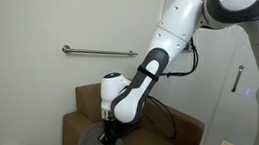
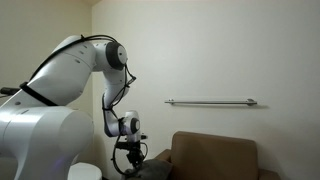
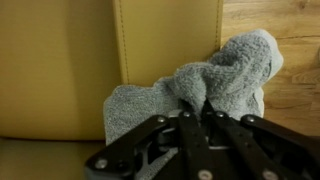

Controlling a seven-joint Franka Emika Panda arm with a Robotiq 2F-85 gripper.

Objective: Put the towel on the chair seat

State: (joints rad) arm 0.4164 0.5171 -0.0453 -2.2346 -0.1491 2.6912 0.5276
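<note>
The white arm [image 1: 173,33] reaches out from its shoulder, bends at the elbow and slopes steeply down, with the wrist pointing almost straight at the floor. In both exterior views the claw [image 1: 109,133] hangs low at the end of that reach. In the wrist view its black fingers [image 3: 190,135] are nearly closed at the tips, pinched tight on a bunched fold of the towel [image 3: 235,70].

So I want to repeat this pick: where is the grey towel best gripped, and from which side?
Pinch the raised, bunched fold near the middle of the towel, probably coming straight down from above. The cloth lies crumpled, so that ridge gives the jaws something to close on. The gripper is shut on it there.
</note>
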